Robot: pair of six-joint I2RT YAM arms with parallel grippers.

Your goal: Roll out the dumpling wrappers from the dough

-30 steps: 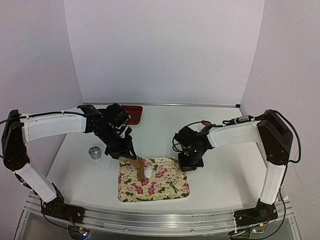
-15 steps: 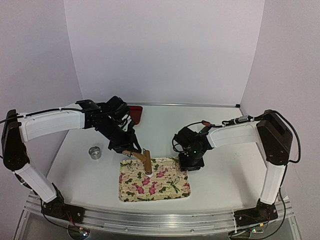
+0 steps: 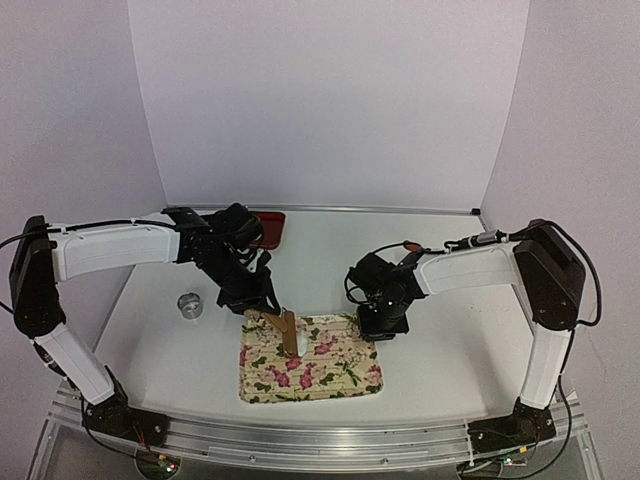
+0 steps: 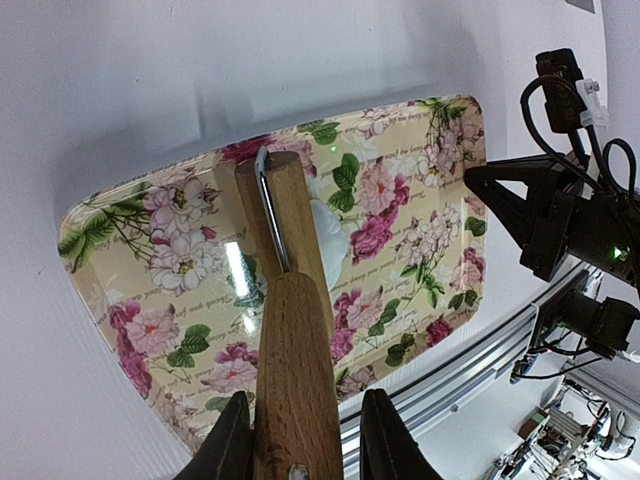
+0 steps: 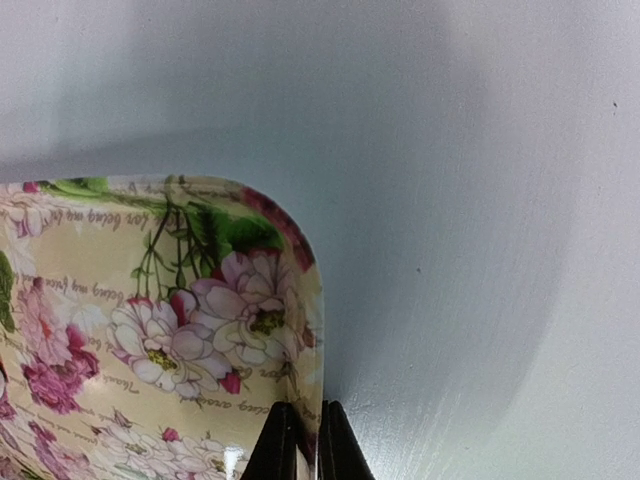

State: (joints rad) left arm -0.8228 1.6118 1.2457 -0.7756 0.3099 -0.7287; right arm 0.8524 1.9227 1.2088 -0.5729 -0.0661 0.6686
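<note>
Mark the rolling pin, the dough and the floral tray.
rolling pin (image 4: 295, 345), left wrist view, on its wooden handle.
dough (image 4: 330, 235), left wrist view, on the white lump.
floral tray (image 4: 430, 240), left wrist view, on its bare printed floor.

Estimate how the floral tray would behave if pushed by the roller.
The floral tray looks thin, glossy and shallow on a smooth table, so it is probably light and apt to slide. It seems stiff: flat, with a raised rim. The right gripper pinches its corner rim, likely to steady it.
</note>
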